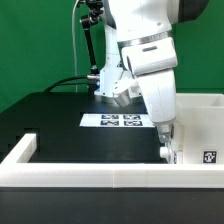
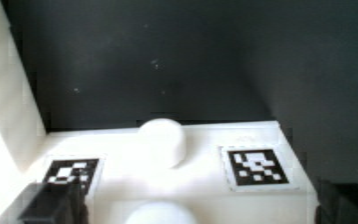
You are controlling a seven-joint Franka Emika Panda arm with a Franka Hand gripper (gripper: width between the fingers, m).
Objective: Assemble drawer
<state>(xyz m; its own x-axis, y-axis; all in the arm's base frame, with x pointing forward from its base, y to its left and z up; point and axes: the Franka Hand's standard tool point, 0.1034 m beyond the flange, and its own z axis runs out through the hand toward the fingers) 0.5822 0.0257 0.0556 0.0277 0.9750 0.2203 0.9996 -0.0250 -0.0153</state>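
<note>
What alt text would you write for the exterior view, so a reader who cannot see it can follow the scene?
A white robot arm reaches down to a black table, its gripper low beside a white drawer part at the exterior view's right. A marker board lies flat behind it, and a long low white rail runs along the front, against a green backdrop.

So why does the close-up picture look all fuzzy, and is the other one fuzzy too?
In the wrist view the white drawer part sits very near the lens, so its tags and knob look soft and smeared, and the gripper at the edge is a dark blur. In the exterior view the light is even, the marker board reads fairly sharp, and the black table shows little glare.
</note>
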